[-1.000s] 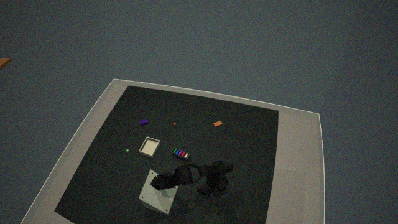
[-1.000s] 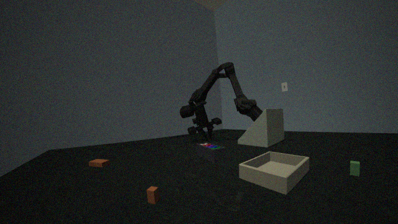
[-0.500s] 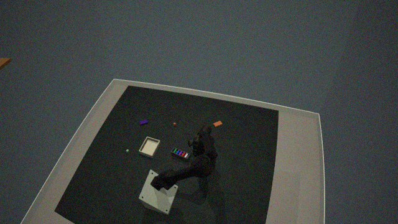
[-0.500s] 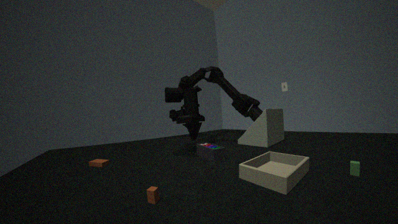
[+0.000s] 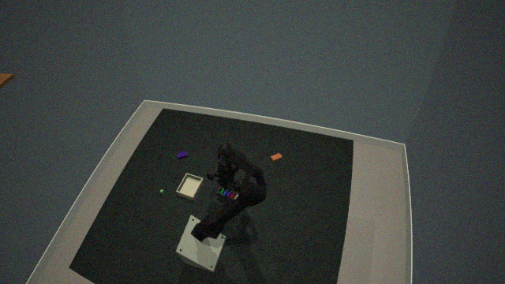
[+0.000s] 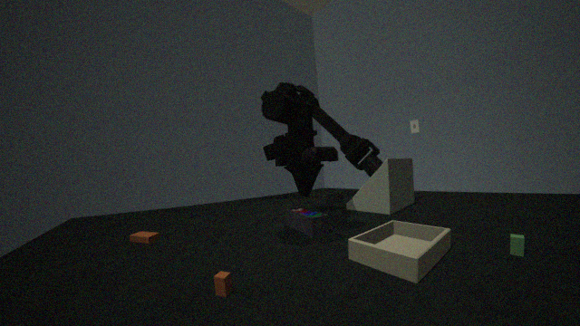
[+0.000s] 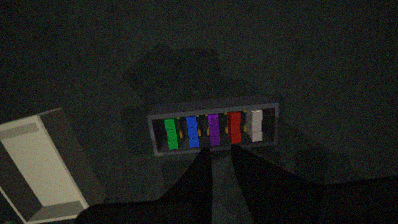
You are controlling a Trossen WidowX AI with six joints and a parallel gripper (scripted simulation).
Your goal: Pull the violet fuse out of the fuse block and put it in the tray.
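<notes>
The violet fuse stands in the dark fuse block, between the blue fuse and the red fuse. The green fuse and the white fuse stand at the row's ends. My gripper points down above the block, clear of it. Its fingers are slightly open with a narrow, empty gap. In the wrist view the fingertips lie just below the violet and red fuses. The cream tray is empty, beside the block on the green fuse's side.
An orange block, a small orange block, a purple block and a small green block lie around on the dark mat. The arm stands on a pale wedge base.
</notes>
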